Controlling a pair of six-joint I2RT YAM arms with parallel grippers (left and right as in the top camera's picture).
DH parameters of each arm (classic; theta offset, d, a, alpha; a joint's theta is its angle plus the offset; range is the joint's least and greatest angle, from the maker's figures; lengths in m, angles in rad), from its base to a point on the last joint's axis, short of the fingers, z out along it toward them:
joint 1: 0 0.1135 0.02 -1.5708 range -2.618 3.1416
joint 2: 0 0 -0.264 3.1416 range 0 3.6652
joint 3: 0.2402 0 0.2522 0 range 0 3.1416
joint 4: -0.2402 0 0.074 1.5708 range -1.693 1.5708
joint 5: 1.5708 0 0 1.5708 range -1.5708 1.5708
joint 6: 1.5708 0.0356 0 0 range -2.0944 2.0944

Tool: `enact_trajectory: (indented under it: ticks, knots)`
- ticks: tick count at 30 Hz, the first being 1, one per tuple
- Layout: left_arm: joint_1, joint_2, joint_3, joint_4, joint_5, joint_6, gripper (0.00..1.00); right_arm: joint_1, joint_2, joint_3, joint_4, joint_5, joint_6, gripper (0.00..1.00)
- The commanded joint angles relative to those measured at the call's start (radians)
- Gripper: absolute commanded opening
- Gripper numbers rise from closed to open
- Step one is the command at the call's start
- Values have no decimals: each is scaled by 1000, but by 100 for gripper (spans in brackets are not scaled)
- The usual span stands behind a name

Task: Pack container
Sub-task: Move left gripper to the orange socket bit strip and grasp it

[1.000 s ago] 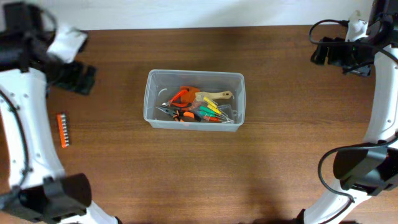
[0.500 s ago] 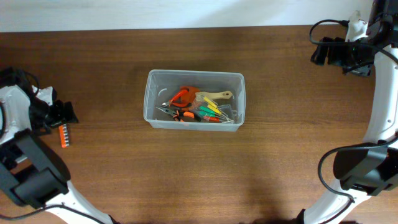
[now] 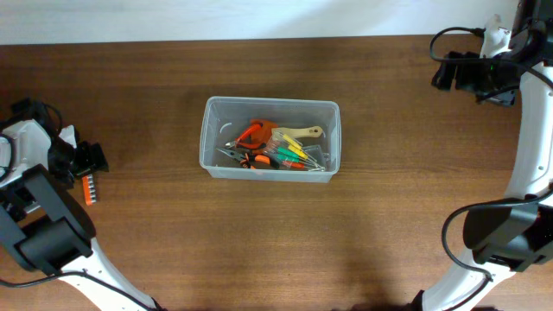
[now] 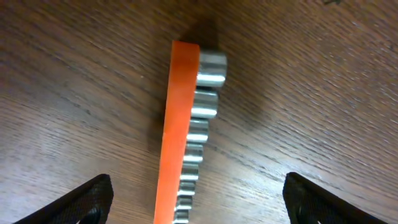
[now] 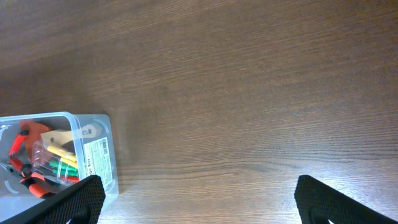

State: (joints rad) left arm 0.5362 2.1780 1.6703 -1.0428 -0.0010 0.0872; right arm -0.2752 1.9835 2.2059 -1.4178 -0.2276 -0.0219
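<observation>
Clear container (image 3: 271, 101) far from both jaws, wide open, empty, socket rail (image 4: 178, 143) between left jaws

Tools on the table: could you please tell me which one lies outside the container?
The orange socket rail, lying by the left gripper; all the others are inside the container.

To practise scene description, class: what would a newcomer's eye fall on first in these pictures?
First, the clear container in the middle of the brown table, with bright orange, green and yellow tools heaped inside it. Next, the orange rail of metal sockets lying near the table's left edge, with the open left gripper poised over it.
</observation>
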Motion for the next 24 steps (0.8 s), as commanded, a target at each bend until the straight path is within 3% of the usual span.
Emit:
enact_trajectory:
  ticks: [1, 10, 19, 24]
  knots:
    - [-3, 41, -3, 7, -15, 19, 85, 0, 4, -7, 0, -8, 5, 99]
    - [-3, 95, -3, 22, -22, 50, 77, 0, 4, -7, 0, -8, 5, 99]
    - [-14, 97, 28, -17, -14, 102, 31, 0, 4, -7, 0, -8, 5, 98]
    - [-19, 97, 96, -93, -14, 103, 17, 0, 4, -7, 0, -8, 5, 99]
